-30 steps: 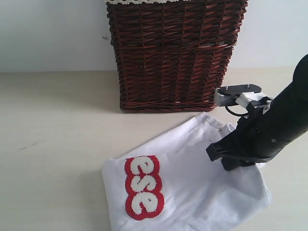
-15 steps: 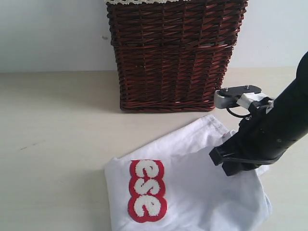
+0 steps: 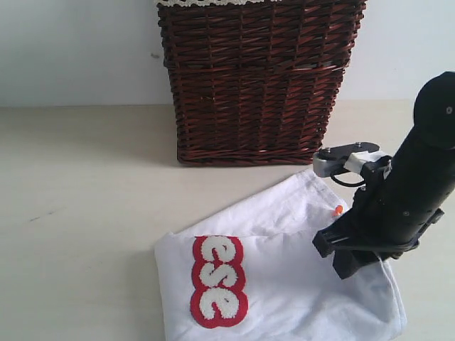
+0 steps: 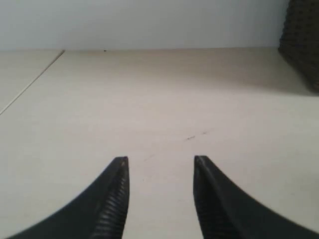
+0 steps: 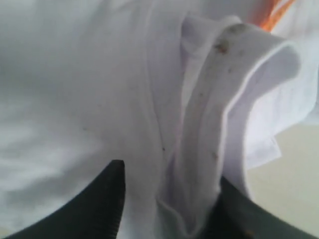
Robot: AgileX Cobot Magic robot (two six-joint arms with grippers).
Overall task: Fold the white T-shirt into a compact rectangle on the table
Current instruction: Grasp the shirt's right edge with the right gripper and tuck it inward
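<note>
The white T-shirt (image 3: 284, 284) lies folded over on the table (image 3: 85, 185), with red-outlined fuzzy letters (image 3: 219, 281) facing up at its left. A small orange tag (image 3: 338, 209) shows at its far right edge. My right gripper (image 3: 352, 263) is above the shirt's right part. In the right wrist view my right gripper (image 5: 169, 172) is open, and a loose fold of the ribbed neck (image 5: 219, 99) lies between its spread fingers. My left gripper (image 4: 160, 158) is open over bare table (image 4: 149, 89), holding nothing, and does not appear in the exterior view.
A tall dark brown wicker basket (image 3: 256, 78) stands behind the shirt against the pale wall. Its corner (image 4: 301, 40) shows in the left wrist view. Bare table stretches to the left of the shirt.
My right gripper's jaws have spread apart, letting go of the cloth. The arm has drawn in and down a little. The shirt has settled flatter, and the orange tag now shows.
</note>
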